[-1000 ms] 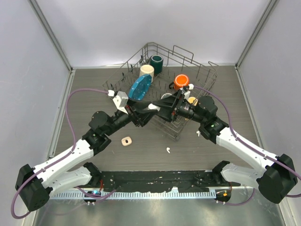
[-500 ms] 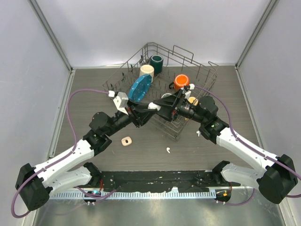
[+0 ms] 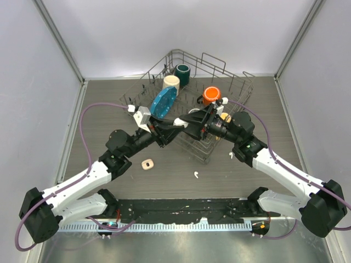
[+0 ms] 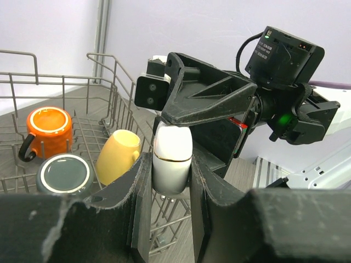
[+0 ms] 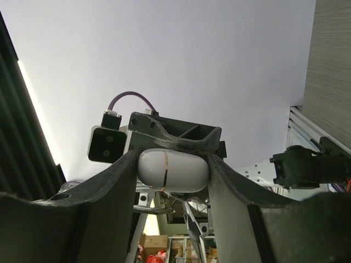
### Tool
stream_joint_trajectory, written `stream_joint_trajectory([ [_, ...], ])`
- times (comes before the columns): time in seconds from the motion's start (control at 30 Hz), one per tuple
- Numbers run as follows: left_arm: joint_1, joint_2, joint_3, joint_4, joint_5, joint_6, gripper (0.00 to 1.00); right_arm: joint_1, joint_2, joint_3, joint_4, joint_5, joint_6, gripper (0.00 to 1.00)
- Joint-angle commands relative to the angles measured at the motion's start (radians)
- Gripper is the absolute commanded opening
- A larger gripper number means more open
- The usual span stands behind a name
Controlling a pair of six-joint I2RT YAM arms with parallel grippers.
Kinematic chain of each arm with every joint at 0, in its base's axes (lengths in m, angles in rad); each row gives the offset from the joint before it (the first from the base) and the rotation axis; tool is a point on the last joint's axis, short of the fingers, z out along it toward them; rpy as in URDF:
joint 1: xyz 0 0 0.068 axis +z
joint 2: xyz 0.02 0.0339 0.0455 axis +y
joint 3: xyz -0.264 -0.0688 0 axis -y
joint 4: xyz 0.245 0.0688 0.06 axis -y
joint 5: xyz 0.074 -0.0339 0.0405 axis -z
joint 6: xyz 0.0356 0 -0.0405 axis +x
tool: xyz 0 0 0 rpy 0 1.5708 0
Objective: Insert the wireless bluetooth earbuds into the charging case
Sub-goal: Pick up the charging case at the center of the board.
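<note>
- Grey table (image 3: 98, 109) between white walls; wire rack (image 3: 200, 150) at its back, holding a blue plate (image 3: 163, 101) and an orange mug (image 3: 211, 95).
- Case (image 4: 172, 156): white, smooth, rounded, lid shut, thin gold seam around it.
- Held in the air over the rack's near corner, pinched from both sides: left gripper (image 4: 171, 164) narrowed onto it, right gripper (image 5: 173, 167) already clamped on it, fingers (image 5: 109, 186) pressed against its sides.
- Gold seam plain in both wrist views; from the top, only a white speck between the grippers.
- Top view only: white earbud (image 3: 196, 175) on the table just in front of the rack, another earbud (image 3: 231, 155) beside its right corner, beige piece (image 3: 147, 164) front-left of it, too small to make out.
</note>
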State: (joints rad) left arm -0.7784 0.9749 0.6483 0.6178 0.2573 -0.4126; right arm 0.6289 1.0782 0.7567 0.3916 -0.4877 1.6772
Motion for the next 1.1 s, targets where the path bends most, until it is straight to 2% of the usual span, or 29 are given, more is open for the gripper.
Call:
stream_joint_trajectory([
  [0.0, 0.004, 0.011, -0.006, 0.057, -0.023, -0.014, 0.25, 0.014, -0.004, 0.033, 0.036, -0.051, -0.028, 0.24],
  [0.3, 0.002, 0.025, -0.004, 0.069, -0.016, -0.025, 0.46, 0.012, -0.008, 0.02, 0.061, -0.049, -0.014, 0.23],
  [0.47, 0.002, 0.027, -0.006, 0.069, -0.013, -0.028, 0.34, 0.012, -0.008, 0.016, 0.07, -0.046, -0.011, 0.23],
  [0.6, 0.002, 0.027, -0.001, 0.057, -0.006, -0.02, 0.07, 0.012, -0.008, 0.012, 0.075, -0.049, -0.013, 0.23],
  [0.63, 0.004, 0.028, -0.001, 0.059, -0.006, -0.022, 0.02, 0.012, -0.009, 0.013, 0.075, -0.049, -0.013, 0.27],
  [0.7, 0.002, 0.024, -0.013, 0.072, -0.006, -0.02, 0.0, 0.011, -0.015, 0.013, 0.07, -0.045, -0.037, 0.4],
  [0.73, 0.002, 0.024, -0.021, 0.115, 0.0, -0.012, 0.0, 0.012, -0.026, 0.015, 0.06, -0.04, -0.053, 0.54],
  [0.8, 0.002, 0.019, -0.081, 0.204, 0.014, -0.008, 0.0, 0.012, -0.037, 0.053, 0.008, -0.028, -0.143, 0.66],
  [0.83, 0.001, 0.016, -0.104, 0.302, 0.035, -0.006, 0.0, 0.014, -0.05, 0.075, -0.091, -0.017, -0.187, 0.75],
  [0.87, 0.001, 0.016, -0.142, 0.342, 0.045, -0.003, 0.0, 0.012, -0.057, 0.099, -0.147, -0.008, -0.294, 0.77],
  [1.0, 0.002, -0.051, -0.225, 0.391, 0.008, 0.023, 0.0, 0.012, -0.103, 0.225, -0.385, 0.099, -0.546, 0.8],
  [1.07, 0.001, -0.111, -0.278, 0.411, -0.01, 0.053, 0.0, 0.012, -0.127, 0.25, -0.517, 0.13, -0.623, 0.82],
])
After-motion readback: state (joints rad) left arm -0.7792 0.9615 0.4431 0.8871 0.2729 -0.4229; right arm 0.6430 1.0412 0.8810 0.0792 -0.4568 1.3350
